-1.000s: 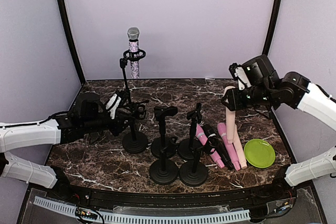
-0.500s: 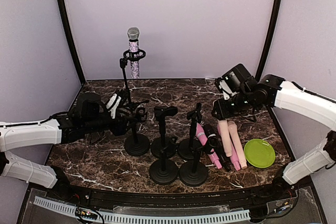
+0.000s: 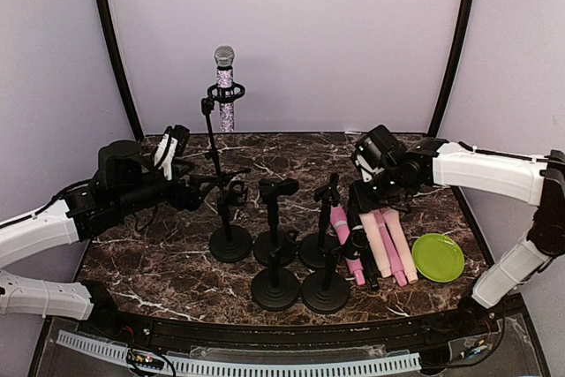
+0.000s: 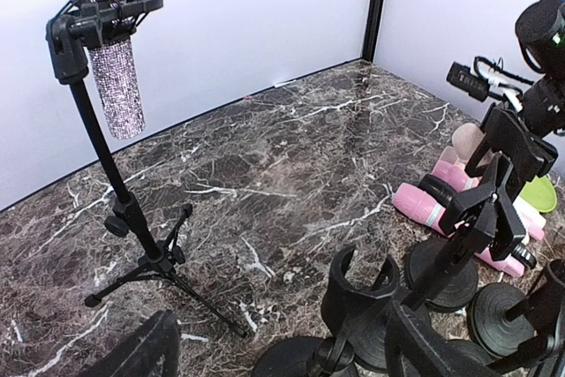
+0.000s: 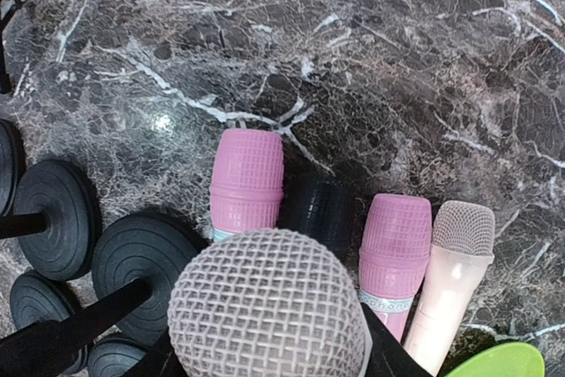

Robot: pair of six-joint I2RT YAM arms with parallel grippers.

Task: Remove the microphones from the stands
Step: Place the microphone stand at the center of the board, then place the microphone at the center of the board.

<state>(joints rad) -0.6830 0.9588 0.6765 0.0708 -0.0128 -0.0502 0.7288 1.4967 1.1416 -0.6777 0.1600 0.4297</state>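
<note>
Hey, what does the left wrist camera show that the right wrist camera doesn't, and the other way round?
Only the left wrist view shows the glittery microphone clipped upright in its tripod stand near the back wall. Only the right wrist view shows the mesh head of the beige microphone up close, held in the right claw. Both show the marble table, pink microphones lying on it, round stand bases and a sliver of the green plate.

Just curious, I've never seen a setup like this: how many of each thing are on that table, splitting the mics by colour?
Pink mics: 2
Peach mics: 2, one in the right claw
Black mic: 1
Glitter mic: 1
Stands: 6
Green plate: 1
Total: 13
</note>
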